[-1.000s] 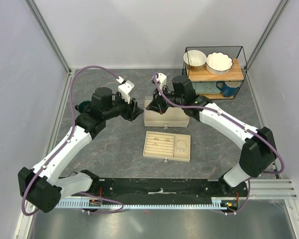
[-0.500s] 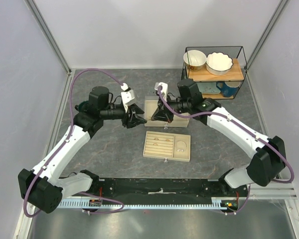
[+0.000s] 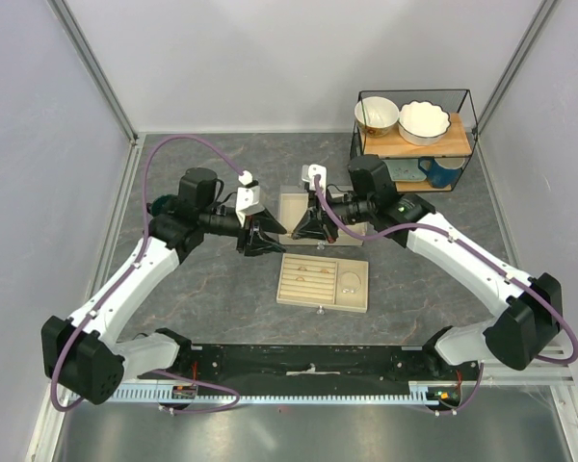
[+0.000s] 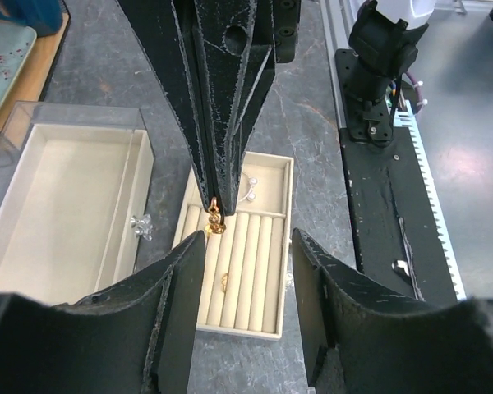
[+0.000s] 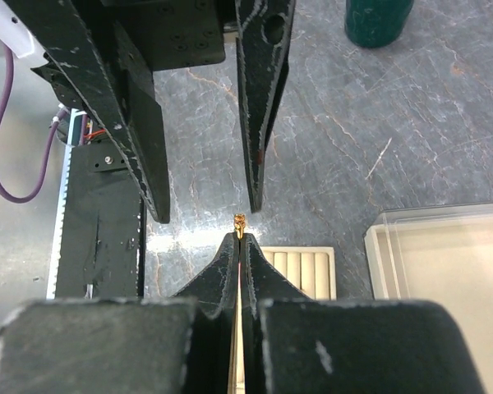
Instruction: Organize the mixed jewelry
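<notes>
Likely weighs next to nothing: a tiny gold-brown ring [image 4: 214, 220], hard metal by the look, stiff and slick; liable to twist or pop out of a pinch, and hard to find again once dropped. Best taken across the band, on the part standing clear of the tips that hold it; calls for only a light squeeze, squarely placed. Looks like a small shiny loop, perhaps with a knob or setting on it — too small to tell. Pinched at the very tips of the right gripper [image 5: 239, 240], pressed fully together on it; held in the air near the far edge of the beige slotted tray [image 4: 259, 279], close to the clear-lidded box [image 4: 57, 205]. Faced by the left gripper [image 5: 207, 212], spread wide and holding nothing, apart from the ring — seemingly set to receive it, though only a guess. Lower down, in the tray's slots, more small gold rings [image 4: 224, 283] already seated.
</notes>
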Available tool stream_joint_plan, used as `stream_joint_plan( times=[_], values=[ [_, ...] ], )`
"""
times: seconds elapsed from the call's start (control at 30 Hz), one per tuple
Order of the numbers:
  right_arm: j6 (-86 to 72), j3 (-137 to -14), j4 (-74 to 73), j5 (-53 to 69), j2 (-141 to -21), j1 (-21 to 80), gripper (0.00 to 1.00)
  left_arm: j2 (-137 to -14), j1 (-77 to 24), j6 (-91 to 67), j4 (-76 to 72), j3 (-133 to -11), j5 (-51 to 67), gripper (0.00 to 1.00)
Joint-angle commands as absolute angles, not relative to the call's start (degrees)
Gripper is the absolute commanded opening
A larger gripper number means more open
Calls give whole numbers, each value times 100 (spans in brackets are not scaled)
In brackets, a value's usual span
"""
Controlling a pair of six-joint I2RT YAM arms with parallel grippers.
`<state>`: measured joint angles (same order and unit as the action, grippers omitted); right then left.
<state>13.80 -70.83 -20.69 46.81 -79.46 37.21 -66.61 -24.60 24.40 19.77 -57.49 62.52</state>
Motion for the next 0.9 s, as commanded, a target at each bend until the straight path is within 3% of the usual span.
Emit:
stream_joint_plan(
  times=[0.0,0.43,0.77,0.87],
  values=[
    [1503,-7181,-1916,4904,-7972,3805,0,-6732,-2461,2602,1872,-5801,6478,53],
    [1485,-7154,-1828,4887,-7980,3920,0,-6785,-2478,2118,1476,-5766,6187,47],
    [1468,-7146,-1758,4808,-8007,3946,0,-6899,-2496,1943,1477,-5801,6223,25],
    [1485,-7119,-1749,4764,-7998,3946,0,-6873,-2496,1934,1468,-5801,6223,24]
  ],
)
